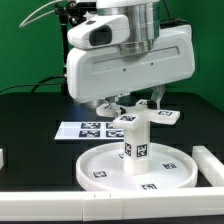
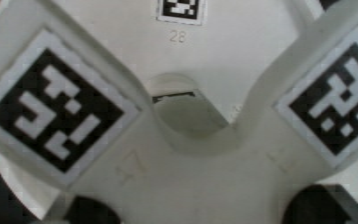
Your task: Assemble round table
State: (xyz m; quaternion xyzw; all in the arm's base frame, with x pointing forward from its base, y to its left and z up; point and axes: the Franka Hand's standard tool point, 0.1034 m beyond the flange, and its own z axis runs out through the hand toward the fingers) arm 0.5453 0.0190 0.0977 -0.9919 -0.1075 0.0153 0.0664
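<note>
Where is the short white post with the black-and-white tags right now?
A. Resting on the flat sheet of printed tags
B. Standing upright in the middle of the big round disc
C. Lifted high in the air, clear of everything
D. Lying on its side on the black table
B: in the exterior view the cylinder leg stands upright at the centre of the round disc, directly under the gripper.

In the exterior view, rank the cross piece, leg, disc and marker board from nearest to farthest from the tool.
1. Cross piece: right under the tool, atop the leg.
2. Leg: upright just below, at the disc's centre.
3. Marker board and disc: too close to call; the board lies behind toward the view's left, the disc's rim spreads low in front.
</note>
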